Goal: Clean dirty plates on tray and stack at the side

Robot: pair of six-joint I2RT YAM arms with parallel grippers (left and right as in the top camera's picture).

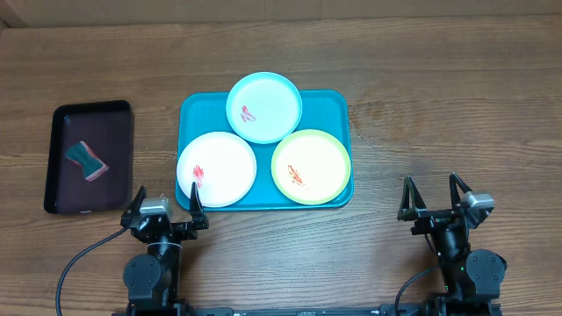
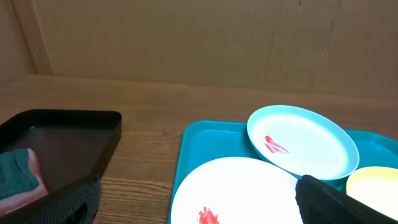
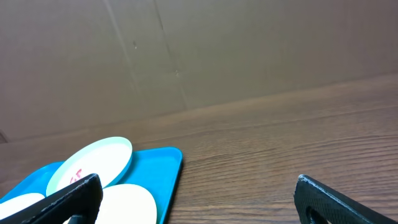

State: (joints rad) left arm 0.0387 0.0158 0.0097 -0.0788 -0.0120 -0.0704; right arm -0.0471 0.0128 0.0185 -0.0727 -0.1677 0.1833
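The turquoise tray (image 1: pixel 335 105) lies mid-table with three plates on it. The light blue plate (image 1: pixel 272 101) rests at the back, behind the other two, with a red smear. The white plate (image 1: pixel 224 171) is front left with a red smear. The yellow-green rimmed plate (image 1: pixel 316 158) is front right with an orange smear. My left gripper (image 1: pixel 164 206) is open and empty just in front of the tray's left corner. My right gripper (image 1: pixel 434 195) is open and empty to the right of the tray. The left wrist view shows the tray (image 2: pixel 199 146), the blue plate (image 2: pixel 311 146) and the white plate (image 2: pixel 249 186).
A smaller black tray (image 1: pixel 114 118) stands at the left with a green-and-pink sponge (image 1: pixel 87 161) in it; it also shows in the left wrist view (image 2: pixel 68 143). Bare wooden table (image 1: pixel 439 114) lies right of the turquoise tray. A cardboard wall (image 3: pixel 249 43) rises behind the table.
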